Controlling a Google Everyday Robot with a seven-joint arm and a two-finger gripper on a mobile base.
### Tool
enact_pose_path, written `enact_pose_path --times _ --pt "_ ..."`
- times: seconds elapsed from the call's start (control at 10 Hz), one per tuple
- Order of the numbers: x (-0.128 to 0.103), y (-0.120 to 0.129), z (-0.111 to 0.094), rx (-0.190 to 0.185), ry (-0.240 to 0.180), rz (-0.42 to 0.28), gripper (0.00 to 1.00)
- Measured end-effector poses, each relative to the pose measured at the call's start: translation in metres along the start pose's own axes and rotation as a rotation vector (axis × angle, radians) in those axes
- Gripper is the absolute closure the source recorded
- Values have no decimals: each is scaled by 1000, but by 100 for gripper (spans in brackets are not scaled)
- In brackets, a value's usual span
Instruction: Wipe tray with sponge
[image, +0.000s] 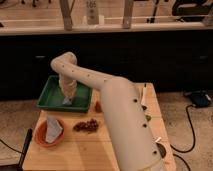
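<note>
My pincer (67, 101) is above the green tray (50, 100), at the spot where wiping happens.

My arm (100, 87) reaches from the near right across the tabletop (95, 150) and bends steeply down, so the wrist points almost straight into the tray; I judge that posture suits pressing a flat pad against the floor of it. A pale bit at the tip may be the sponge (66, 102), above the tray floor near its middle, but I cannot tell whether my pincer is clamped on it or apart. The tray sits at the far left corner, well within my reach. Nearer me stand an orange bowl (48, 134) holding something white and a brown clump (87, 125), both apart from the tray and out of my wiping path.
</note>
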Motion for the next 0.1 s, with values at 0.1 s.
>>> enact_pose_path --times 0.1 --pt "0 0 0 0 0 0 97"
